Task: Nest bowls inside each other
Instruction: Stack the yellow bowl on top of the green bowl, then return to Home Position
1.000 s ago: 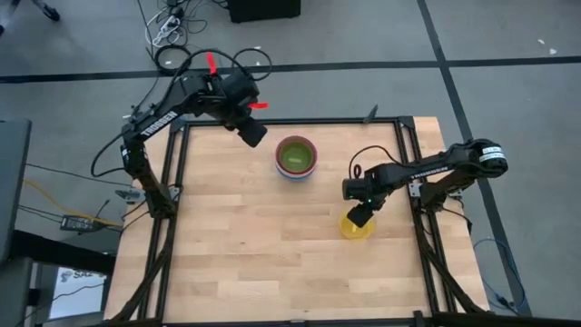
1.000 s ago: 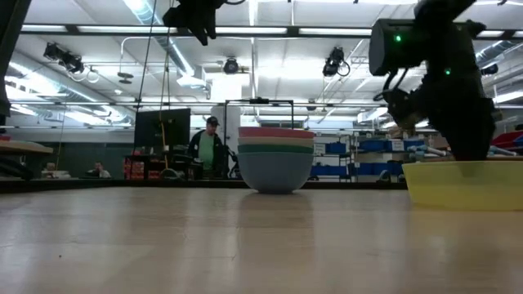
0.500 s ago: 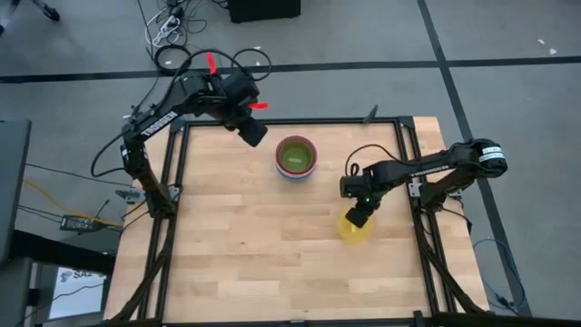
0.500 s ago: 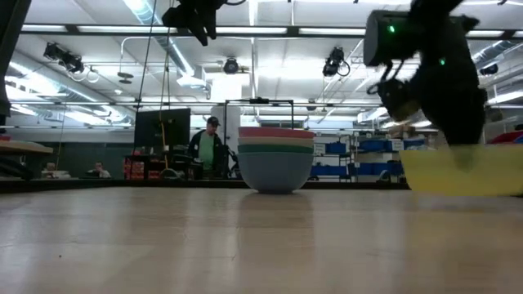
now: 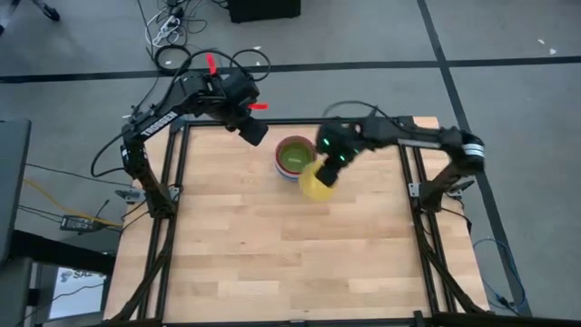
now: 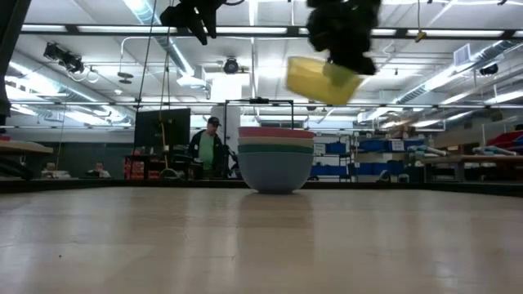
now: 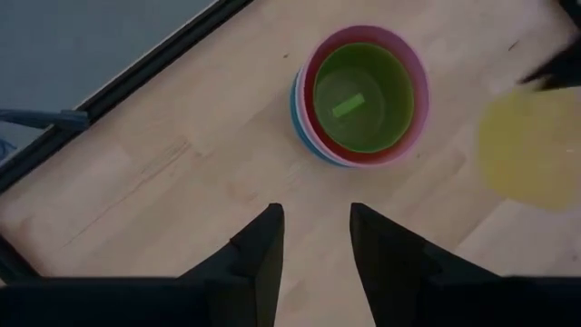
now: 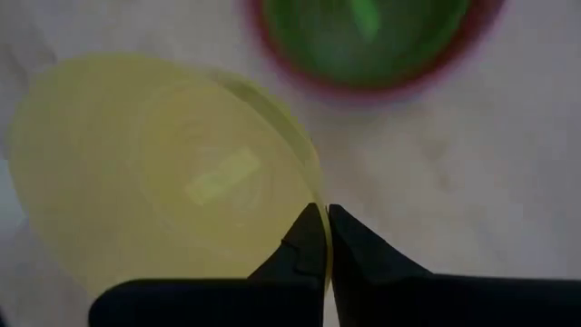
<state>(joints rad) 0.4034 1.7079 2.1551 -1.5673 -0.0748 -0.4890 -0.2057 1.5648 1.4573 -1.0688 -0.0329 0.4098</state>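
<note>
A stack of nested bowls [image 5: 296,157] stands on its base on the wooden table's far middle, lime green innermost [image 7: 365,94], with red and pink rims around it. In the low view the stack [image 6: 275,159] shows pink, teal and pale blue bands. A yellow bowl [image 5: 317,183] hangs in the air just right of and nearer than the stack, tilted [image 6: 321,80]. My right gripper [image 5: 329,166] is shut on it. My left gripper [image 5: 254,134] hangs open, high over the far left of the table, its fingers [image 7: 313,218] holding nothing. My right gripper pinches the yellow bowl's rim [image 8: 304,173], one finger inside the bowl and one outside. The fingers [image 8: 349,238] come from above, slanting down. The bowl is lifted clear of the table and hangs tilted below the fingers [image 6: 321,80].
A black metal frame [image 5: 172,182] runs along the table's edges. The near half of the wooden top [image 5: 281,254] is bare. Beyond the far edge, a person in a green shirt [image 6: 211,149] stands in the room.
My right gripper has lifted the yellow bowl off the table at the right and carried it up and toward the far left, to beside the stack. The bowl, level on the table before, now hangs tilted. The stack has kept its place.
</note>
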